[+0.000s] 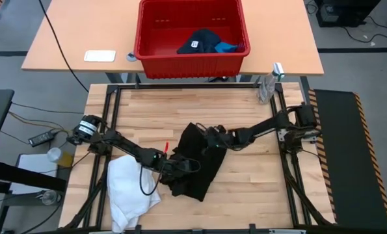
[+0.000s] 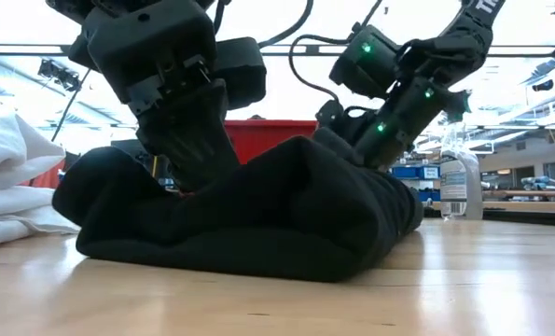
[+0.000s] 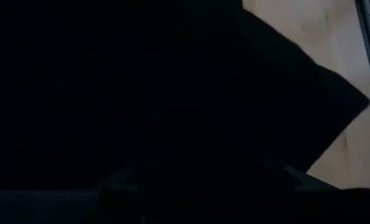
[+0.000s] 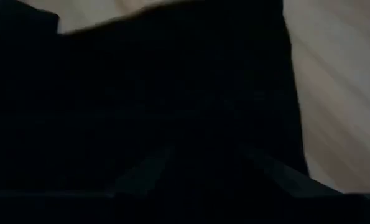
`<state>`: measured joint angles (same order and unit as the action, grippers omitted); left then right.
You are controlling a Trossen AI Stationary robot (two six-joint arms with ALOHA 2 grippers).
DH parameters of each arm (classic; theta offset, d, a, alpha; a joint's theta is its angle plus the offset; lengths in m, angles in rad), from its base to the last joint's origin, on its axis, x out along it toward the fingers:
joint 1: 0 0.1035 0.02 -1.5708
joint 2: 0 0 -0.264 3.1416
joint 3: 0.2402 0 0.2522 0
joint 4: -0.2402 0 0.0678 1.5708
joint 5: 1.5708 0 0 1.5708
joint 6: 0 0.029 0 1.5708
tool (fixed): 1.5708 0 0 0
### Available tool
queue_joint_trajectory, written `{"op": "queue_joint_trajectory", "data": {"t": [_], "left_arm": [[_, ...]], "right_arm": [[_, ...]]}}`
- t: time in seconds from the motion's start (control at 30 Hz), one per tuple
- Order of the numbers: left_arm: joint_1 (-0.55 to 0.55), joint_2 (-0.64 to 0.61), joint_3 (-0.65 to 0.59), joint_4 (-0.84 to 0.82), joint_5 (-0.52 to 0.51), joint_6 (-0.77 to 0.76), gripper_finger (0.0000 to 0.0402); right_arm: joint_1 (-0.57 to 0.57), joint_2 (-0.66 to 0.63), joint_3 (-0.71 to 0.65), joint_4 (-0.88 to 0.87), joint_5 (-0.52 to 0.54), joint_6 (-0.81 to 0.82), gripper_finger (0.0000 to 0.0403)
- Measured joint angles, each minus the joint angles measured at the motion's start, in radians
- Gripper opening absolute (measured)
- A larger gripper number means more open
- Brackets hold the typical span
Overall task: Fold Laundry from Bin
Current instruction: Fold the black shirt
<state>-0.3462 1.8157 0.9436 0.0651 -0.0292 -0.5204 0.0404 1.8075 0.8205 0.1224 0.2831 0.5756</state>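
Observation:
The black garment [image 1: 194, 161] lies bunched on the wooden table, a rumpled mound in the low view [image 2: 258, 215]. My left gripper [image 1: 180, 166] is down in its left part, and black cloth fills the left wrist view [image 3: 172, 93]. My right gripper [image 1: 211, 140] is down in its far right part [image 2: 356, 154], and black cloth fills its wrist view [image 4: 172, 106]. The large white garment [image 1: 129, 190] lies heaped at the near left. The dark navy garment with a white tag [image 1: 200, 42] and the small bright blue one [image 1: 227, 47] lie in the red bin [image 1: 147, 32].
The bin stands on a separate tan table beyond the wooden table's far edge. A clear bottle [image 1: 266, 88] stands at the far right corner [image 2: 461, 182]. A small red piece is fixed to my left arm, by the gripper. Bare wood shows to the right and near side.

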Motion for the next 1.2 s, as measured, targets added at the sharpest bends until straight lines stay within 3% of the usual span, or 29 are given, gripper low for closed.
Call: {"op": "queue_joint_trajectory", "data": {"t": [0.17, 0.4, 0.57, 0.67, 0.9, 1.2], "left_arm": [[0.003, -0.011, 0.000, -0.019, 0.001, 0.015, 0.0178], [0.028, -0.027, -0.001, -0.020, 0.009, 0.025, 0.0178], [0.064, -0.084, -0.001, -0.016, 0.008, 0.076, 0.0178], [0.099, -0.095, 0.002, 0.007, 0.007, 0.089, 0.0178], [0.191, -0.081, 0.000, -0.001, 0.013, 0.192, 0.0178], [0.316, -0.073, 0.000, -0.051, -0.011, 0.307, 0.0178]], "right_arm": [[-0.031, -0.017, 0.001, -0.005, -0.041, -0.009, 0.0151], [-0.029, -0.158, 0.014, -0.015, -0.040, -0.036, 0.0131], [0.057, -0.220, 0.013, -0.131, -0.055, -0.049, 0.0130], [0.151, -0.228, -0.027, -0.166, -0.027, 0.039, 0.0129], [0.360, -0.194, -0.055, -0.017, 0.157, 0.112, 0.0129], [0.403, -0.061, -0.056, 0.155, 0.170, 0.198, 0.0129]]}}
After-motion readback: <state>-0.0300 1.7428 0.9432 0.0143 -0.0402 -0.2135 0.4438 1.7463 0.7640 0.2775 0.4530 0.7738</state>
